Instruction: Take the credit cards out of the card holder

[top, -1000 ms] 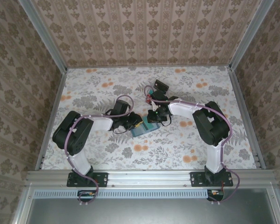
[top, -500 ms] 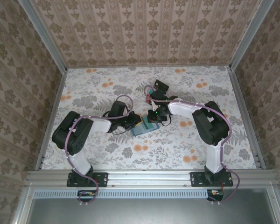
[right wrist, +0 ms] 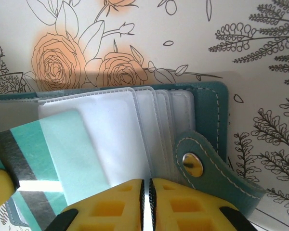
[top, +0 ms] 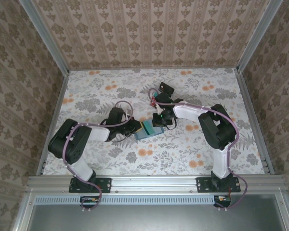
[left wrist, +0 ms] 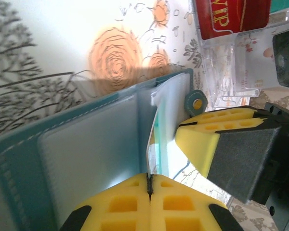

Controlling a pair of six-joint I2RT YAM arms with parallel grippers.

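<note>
Card holder (right wrist: 208, 115), stitched teal, lining (right wrist: 116, 120) seemingly plastic

Matt teal card holder (right wrist: 208, 110), stitched, perhaps faux leather; sleeves (right wrist: 115, 130) smooth translucent plastic; snap (right wrist: 192, 164) shiny metal.

**Card holder lying open, red card apart at the clear box**

The teal card holder (top: 143, 132) is lying open near the middle of the flowered tabletop (top: 183, 154). Its pale blue-grey slotted lining is facing up, and its snap strap (right wrist: 192, 164) is sticking out past one edge. A mint-green card (right wrist: 33, 159) with dark and white bands is sitting partly under a translucent slot. The red card (left wrist: 231, 17) with pale lettering is resting apart from the holder, at the clear plastic box (left wrist: 231, 67).
</note>
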